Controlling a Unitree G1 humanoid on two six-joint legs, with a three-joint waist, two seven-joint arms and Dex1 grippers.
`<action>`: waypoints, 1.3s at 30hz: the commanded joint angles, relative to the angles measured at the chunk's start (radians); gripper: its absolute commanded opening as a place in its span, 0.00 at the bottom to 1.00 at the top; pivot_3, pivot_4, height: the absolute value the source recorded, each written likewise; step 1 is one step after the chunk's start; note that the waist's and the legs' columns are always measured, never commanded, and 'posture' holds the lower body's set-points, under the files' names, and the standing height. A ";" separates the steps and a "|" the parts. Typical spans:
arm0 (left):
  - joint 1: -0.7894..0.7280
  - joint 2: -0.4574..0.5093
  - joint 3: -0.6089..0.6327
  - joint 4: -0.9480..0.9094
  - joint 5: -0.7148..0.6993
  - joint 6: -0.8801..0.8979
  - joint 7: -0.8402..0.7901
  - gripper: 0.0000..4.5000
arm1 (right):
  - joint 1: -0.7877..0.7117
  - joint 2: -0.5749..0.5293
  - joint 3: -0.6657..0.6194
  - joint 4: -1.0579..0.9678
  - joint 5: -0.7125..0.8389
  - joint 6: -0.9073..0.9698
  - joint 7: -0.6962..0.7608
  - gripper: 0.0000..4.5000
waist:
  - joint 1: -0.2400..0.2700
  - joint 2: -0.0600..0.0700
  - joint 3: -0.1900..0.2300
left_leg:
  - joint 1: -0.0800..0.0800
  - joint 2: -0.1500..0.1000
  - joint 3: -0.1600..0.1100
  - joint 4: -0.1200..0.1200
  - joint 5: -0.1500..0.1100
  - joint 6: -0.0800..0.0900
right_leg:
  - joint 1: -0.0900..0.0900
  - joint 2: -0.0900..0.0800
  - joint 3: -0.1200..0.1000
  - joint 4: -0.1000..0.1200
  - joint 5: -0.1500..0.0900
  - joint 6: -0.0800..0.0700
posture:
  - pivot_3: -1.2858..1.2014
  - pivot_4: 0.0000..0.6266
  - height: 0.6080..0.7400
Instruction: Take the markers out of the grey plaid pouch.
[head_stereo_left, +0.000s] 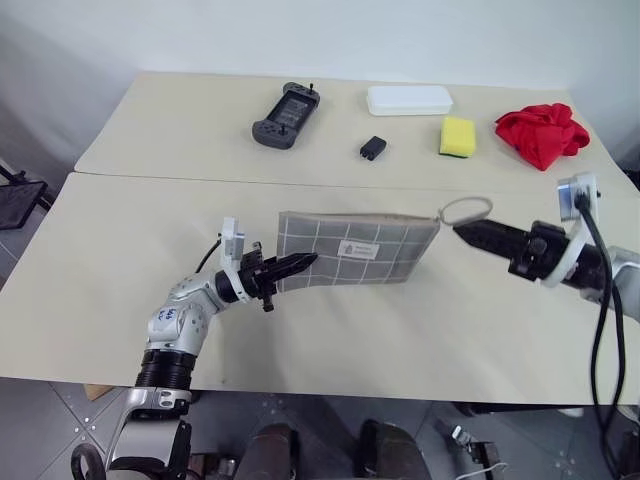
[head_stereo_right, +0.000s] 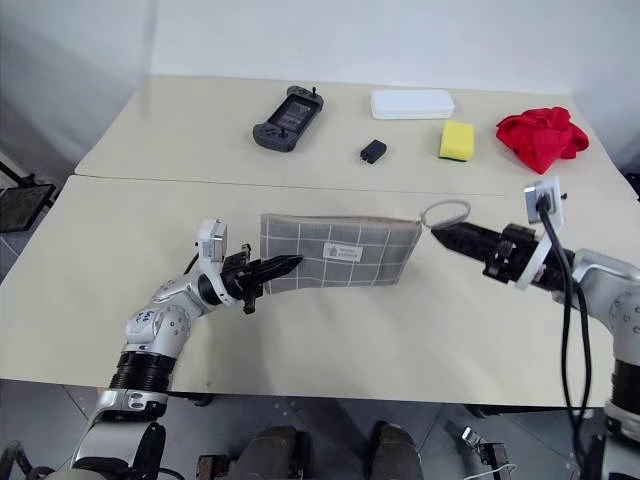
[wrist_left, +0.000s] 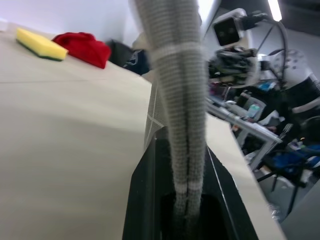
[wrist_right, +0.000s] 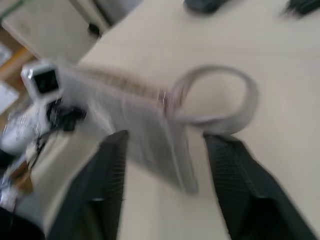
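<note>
The grey plaid pouch (head_stereo_left: 355, 248) hangs lifted off the table (head_stereo_left: 120, 290), one end pinched between the jaws of the left gripper (head_stereo_left: 296, 265), its ring pull (head_stereo_left: 465, 210) just ahead of the right gripper (head_stereo_left: 470, 232), whose jaws are spread but still short of the pouch's corner. No markers visible. If those jaws close on fabric rather than the ring, the zip may stay shut. Both forearms reach in roughly level from opposite ends.
</note>
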 joint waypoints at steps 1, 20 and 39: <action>-0.016 -0.015 -0.011 0.007 0.010 -0.057 -0.056 0.00 | 0.120 -0.134 -0.038 0.061 -0.138 -0.136 0.197 0.56 | 0.006 0.000 0.000 | 0.000 0.000 0.000 0.000 0.000 0.000 | 0.000 0.000 0.000 0.000 0.000 0.000 | 0.52 0.24 1.00; 0.039 -0.140 -0.111 0.030 0.149 -0.393 -0.102 0.00 | -0.262 -0.222 0.055 -0.035 -0.086 -0.107 0.289 0.01 | -0.013 0.001 0.001 | 0.003 0.004 -0.007 0.001 -0.001 0.000 | 0.001 -0.001 0.002 0.000 0.001 0.001 | 0.52 0.24 1.00; 0.131 -0.097 -0.149 -0.037 0.209 -0.493 -0.073 0.00 | -0.273 -0.056 0.384 -0.275 -0.240 -0.194 0.270 0.01 | -0.016 0.001 0.001 | 0.001 0.001 -0.009 0.002 -0.001 0.001 | 0.001 -0.002 0.000 0.000 0.001 0.001 | 0.52 0.24 1.00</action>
